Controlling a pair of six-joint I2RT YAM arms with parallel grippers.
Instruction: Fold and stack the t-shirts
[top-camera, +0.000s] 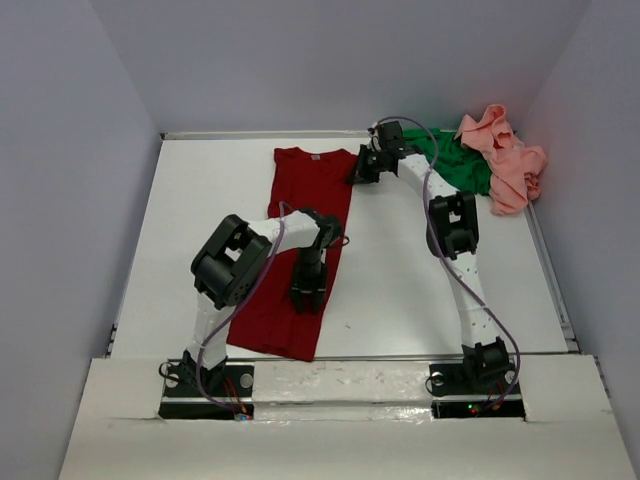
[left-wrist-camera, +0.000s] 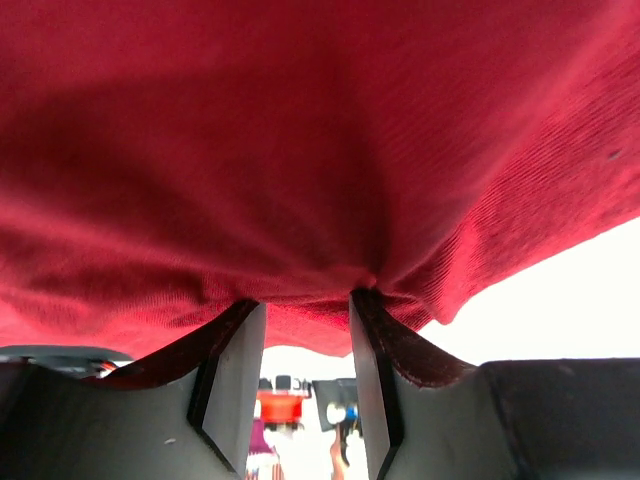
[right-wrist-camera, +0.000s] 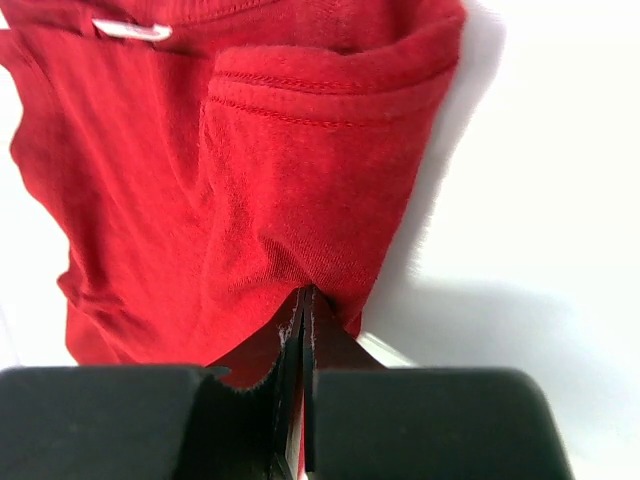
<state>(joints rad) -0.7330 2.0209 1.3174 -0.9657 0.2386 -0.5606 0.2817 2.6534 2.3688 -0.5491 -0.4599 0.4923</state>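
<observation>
Apparently dark red t-shirt tight within right pincer, beneath half-spread left pincer.

I note the dark red t-shirt as soft matt knit cloth, finely ribbed with stitched hems, the green t-shirt and salmon pink t-shirt as like matt cloth, my fingers as matt black plastic by the look, and the table as smooth white.

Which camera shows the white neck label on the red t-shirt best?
The right wrist view: the white neck label sits large at the collar of the dark red t-shirt. The top view shows it only as a tiny pale speck; the left wrist view shows just red cloth, no label.
</observation>
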